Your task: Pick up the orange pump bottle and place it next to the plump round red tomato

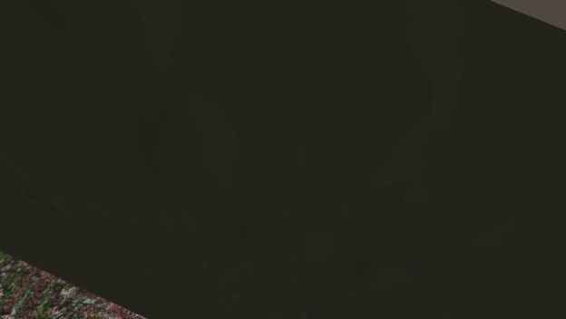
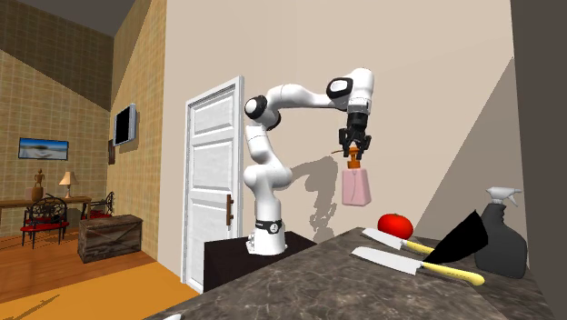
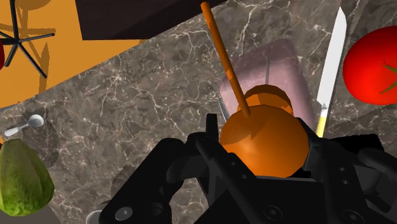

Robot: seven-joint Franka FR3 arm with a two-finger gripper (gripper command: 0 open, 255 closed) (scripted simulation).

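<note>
The pump bottle [image 2: 355,186] has a pale pink body and an orange pump top. It hangs upright in the air above the dark marble counter [image 2: 318,273], a little short of the red tomato [image 2: 395,224] in the second exterior view. My gripper [image 2: 353,150] is shut on its orange pump head [image 3: 264,143], and the thin orange spout points away from the hand. In the wrist view the pink body [image 3: 280,70] shows below the head. The tomato [image 3: 372,57] lies on the counter beyond a knife.
Two yellow-handled knives [image 2: 409,247] lie by the tomato, with a dark spray bottle [image 2: 502,236] behind them. A knife [image 3: 332,63] lies between bottle and tomato. A green fruit [image 3: 22,178] and a spoon [image 3: 25,124] sit near the counter's edge. A dark surface [image 1: 272,154] spans the shoulder view.
</note>
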